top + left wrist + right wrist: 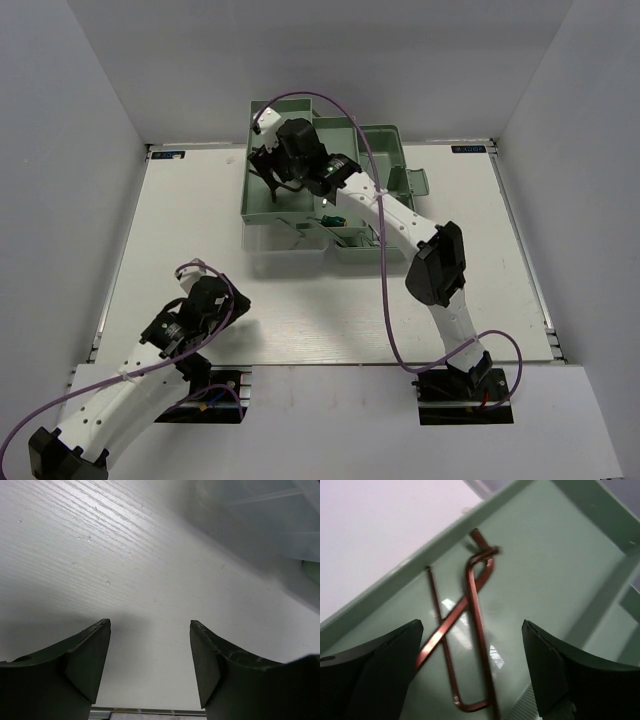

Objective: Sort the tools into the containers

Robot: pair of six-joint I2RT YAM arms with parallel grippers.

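Note:
My right gripper (pixel 268 165) is open, hovering inside the large left tray (pixel 252 205) of the pale-green toolbox. In the right wrist view the open fingers (pixel 472 625) straddle two dark reddish L-shaped hex keys (pixel 478 625) (pixel 447 625) lying crossed on the tray floor (pixel 545 555). A thin rod (pixel 435 605) lies beside them near the tray wall. Nothing is between the pads. A green-handled screwdriver (pixel 331 220) lies at the front of the middle tray. My left gripper (pixel 192 280) is open and empty over bare table (pixel 150 622).
The toolbox's right tray (pixel 385 150) and its fold-out front trays (pixel 355 245) stand beside the right arm. A translucent bin (pixel 285 255) lies in front of the box and shows in the left wrist view (pixel 280 515). White walls close the table in.

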